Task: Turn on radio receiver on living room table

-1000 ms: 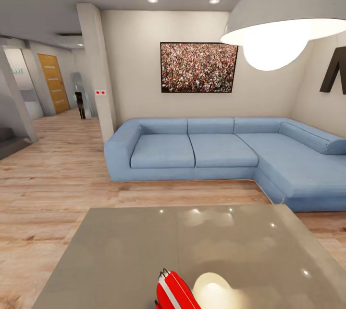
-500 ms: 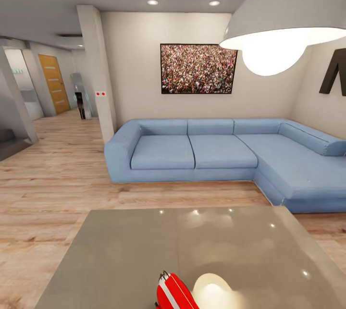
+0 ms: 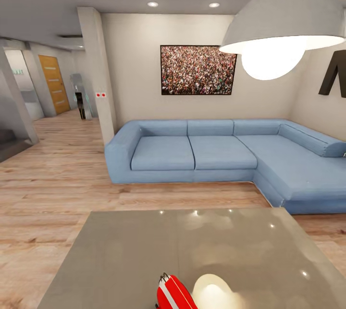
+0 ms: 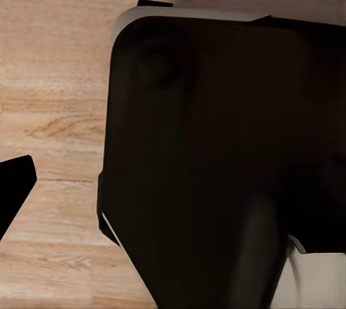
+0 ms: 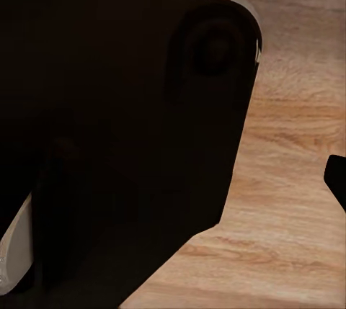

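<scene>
Left gripper [image 4: 11,186]: one dark fingertip visible, jaw state unclear. Right gripper [image 5: 336,179]: likewise, one dark fingertip, state unclear.

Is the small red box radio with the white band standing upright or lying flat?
Upright, leaning slightly: the red radio receiver stands on edge on the glossy grey table, wire handle on top.

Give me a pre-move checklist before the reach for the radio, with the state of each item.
1. Radio on the table: ok, it sits at the near edge.
2. Radio fully in the head view: not ok, the picture's bottom edge cuts it off.
3. Radio's switch located: cannot tell, no switch is visible.
4. Table bare around the radio: ok as far as shown, just lamp glare.
5. Hands open: cannot tell; the wrist views show dark robot body over wood floor.
</scene>
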Controlling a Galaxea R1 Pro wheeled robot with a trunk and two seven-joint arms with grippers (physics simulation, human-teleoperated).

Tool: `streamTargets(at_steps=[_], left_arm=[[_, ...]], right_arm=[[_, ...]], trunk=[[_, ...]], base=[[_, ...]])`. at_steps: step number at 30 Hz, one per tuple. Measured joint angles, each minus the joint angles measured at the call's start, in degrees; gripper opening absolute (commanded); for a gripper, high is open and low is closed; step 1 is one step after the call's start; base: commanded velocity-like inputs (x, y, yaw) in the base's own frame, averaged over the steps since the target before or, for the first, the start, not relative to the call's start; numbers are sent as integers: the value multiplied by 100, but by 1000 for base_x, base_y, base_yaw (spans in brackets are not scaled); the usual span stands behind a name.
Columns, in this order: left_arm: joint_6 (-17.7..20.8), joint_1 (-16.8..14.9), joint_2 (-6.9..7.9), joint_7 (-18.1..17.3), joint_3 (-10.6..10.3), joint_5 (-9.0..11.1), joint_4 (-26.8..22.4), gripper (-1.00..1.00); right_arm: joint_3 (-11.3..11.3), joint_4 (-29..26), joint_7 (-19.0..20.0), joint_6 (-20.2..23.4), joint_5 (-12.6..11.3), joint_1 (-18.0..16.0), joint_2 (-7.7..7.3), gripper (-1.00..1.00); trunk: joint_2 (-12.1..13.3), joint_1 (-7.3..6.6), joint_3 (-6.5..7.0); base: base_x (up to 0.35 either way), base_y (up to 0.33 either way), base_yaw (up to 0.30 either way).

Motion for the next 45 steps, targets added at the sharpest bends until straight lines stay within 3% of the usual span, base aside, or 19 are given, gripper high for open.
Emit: streamTargets(at_steps=[10,45], left_arm=[[0,0,-1,0,0,0,-1,100],[0,0,0,5,9,0,-1,100]], right_arm=[[0,0,0,-3,-2,0,-5,100],[0,0,-44,-20,-1,0,-9,100]], trunk=[[322,-176,142],[322,-176,-173]], base=[[0,0,0],[0,0,0]])
